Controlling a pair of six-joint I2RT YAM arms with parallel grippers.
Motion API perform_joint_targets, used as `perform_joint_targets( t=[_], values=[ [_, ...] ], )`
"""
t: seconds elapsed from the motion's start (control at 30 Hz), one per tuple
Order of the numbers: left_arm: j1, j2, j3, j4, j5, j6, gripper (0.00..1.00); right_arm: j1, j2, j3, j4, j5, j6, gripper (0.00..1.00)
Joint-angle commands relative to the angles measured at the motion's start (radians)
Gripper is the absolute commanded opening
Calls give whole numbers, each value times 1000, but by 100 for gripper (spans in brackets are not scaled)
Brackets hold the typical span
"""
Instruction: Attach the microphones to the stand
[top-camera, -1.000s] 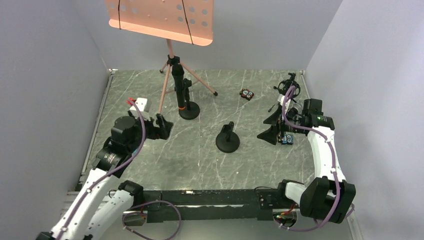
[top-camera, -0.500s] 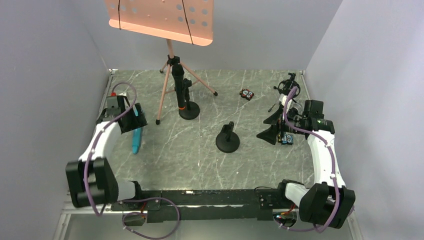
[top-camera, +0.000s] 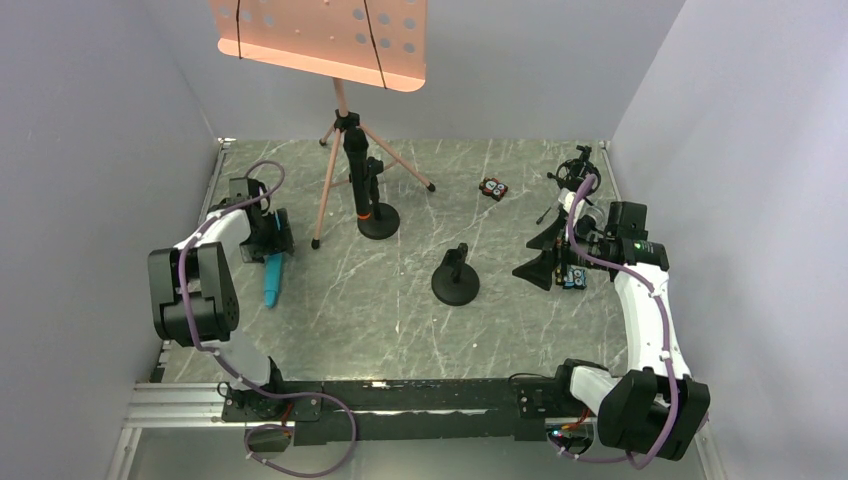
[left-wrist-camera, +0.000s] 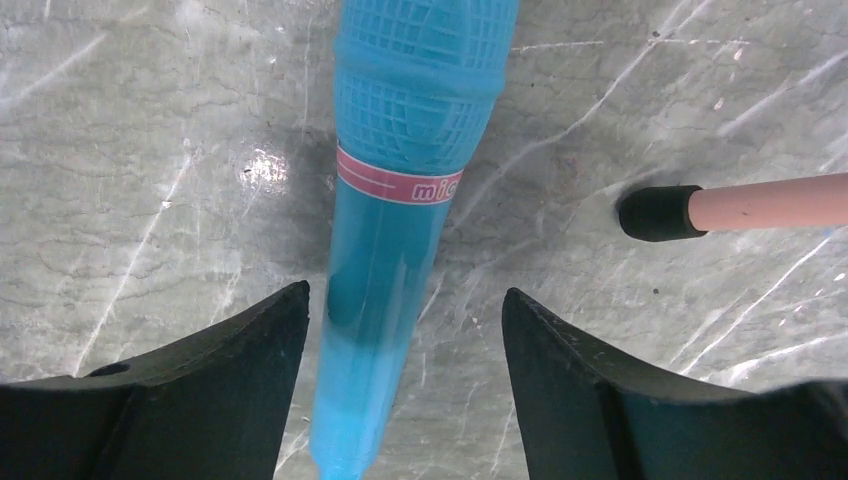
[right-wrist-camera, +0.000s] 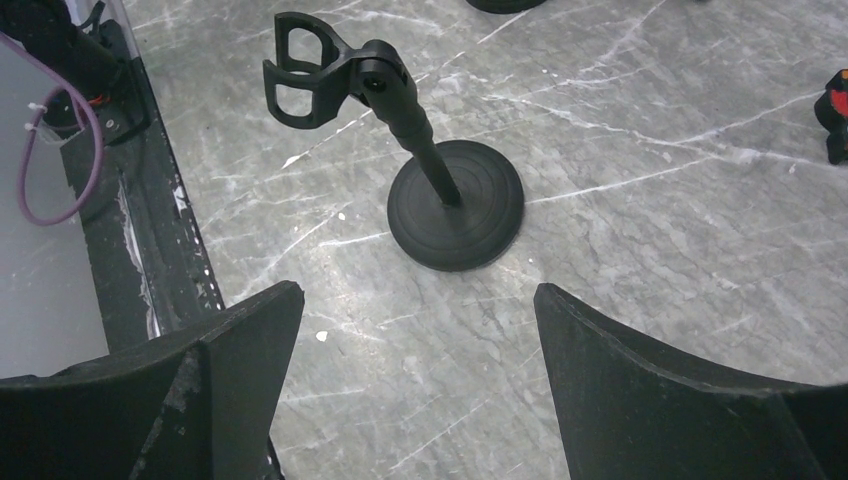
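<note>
Lying flat, cyan microphone (left-wrist-camera: 400, 250) (pink band (left-wrist-camera: 400, 185) wrist-view-only)

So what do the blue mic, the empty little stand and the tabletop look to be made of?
Blue mic: glossy moulded plastic; even the grille is the same blue lattice.
Empty stand: matte black, ringed base; plastic or painted metal, cannot tell.
Tabletop: grey marble-look surface with white veins, slightly shiny.

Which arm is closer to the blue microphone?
Left. The left end effector hangs right over the blue microphone, a finger on each side; the right end effector is across the table, facing the empty stand.
</note>
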Motion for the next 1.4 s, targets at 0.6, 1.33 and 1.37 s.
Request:
perform_joint_targets(
  t=[0.6, 1.33, 1.37],
  values=[
    [-52, 169, 182, -97, -149, 36, 64, -5, -9, -15, 29, -46, 3, 92],
    [-53, -241, -11, -2, -39, -3, 0, -6, -18, -6, -27, -61, -63, 92],
    [-53, -282, -35, 3, -17, -5, 0, -5, -19, -4, -36, -63, -75, 92]
  ],
)
